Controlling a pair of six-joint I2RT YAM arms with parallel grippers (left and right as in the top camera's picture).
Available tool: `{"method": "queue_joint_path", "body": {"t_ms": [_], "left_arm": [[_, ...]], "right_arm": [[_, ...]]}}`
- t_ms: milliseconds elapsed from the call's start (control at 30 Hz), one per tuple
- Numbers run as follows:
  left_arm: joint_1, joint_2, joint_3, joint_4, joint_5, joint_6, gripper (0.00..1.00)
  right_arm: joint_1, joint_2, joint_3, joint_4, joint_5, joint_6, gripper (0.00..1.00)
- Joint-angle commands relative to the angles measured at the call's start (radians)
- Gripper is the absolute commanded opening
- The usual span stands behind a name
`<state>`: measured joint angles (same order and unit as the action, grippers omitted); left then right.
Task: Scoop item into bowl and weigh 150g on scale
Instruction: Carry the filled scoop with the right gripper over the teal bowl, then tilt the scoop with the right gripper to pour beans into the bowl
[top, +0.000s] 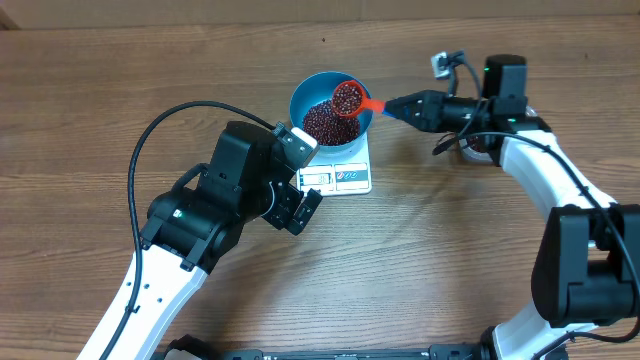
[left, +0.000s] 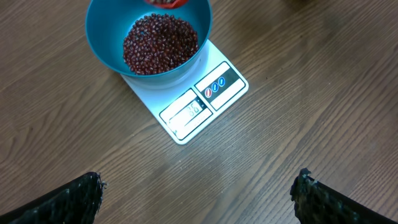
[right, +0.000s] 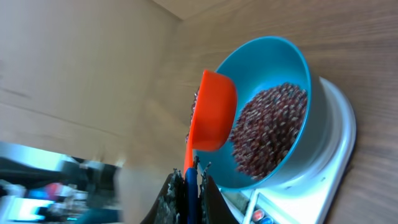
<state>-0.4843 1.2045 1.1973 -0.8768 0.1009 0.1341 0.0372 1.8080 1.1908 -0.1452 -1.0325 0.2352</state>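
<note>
The desk (top: 450, 260), a brown wood-grain surface, is carrying the work. Two items are lying directly on it: a clear container of beans at the right, and the flat white scale (top: 338, 178), sitting flat in the far half, near the middle. Its display and button panel are facing the near side. The digits are showing too small to read.

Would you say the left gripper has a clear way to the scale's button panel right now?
Probably yes: the left gripper hangs open near the scale, whose button panel faces it across bare table; the bowl sits behind the panel.
</note>
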Motion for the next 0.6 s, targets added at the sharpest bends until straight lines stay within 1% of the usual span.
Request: {"method": "queue_joint_path", "body": {"t_ms": [0, 67, 133, 300, 567], "left_arm": [[0.003, 0.002, 0.000, -0.002, 0.000, 0.019, 1.00], [0.003, 0.002, 0.000, -0.002, 0.000, 0.019, 1.00], [0.003, 0.002, 0.000, -0.002, 0.000, 0.019, 1.00], [0.003, 0.002, 0.000, -0.002, 0.000, 0.019, 0.99], [0.003, 0.002, 0.000, -0.002, 0.000, 0.019, 1.00]], "right_arm": [[0.044, 0.007, 0.008, 0.010, 0.140, -0.170, 0.04], [0.071, 0.007, 0.008, 0.010, 0.195, -0.255, 0.04], [0.090, 0.007, 0.008, 0.010, 0.252, -0.307, 0.04], [0.108, 0.007, 0.008, 0.011, 0.410, -0.325, 0.04], [0.108, 0.007, 0.008, 0.010, 0.410, -0.595, 0.04]]}}
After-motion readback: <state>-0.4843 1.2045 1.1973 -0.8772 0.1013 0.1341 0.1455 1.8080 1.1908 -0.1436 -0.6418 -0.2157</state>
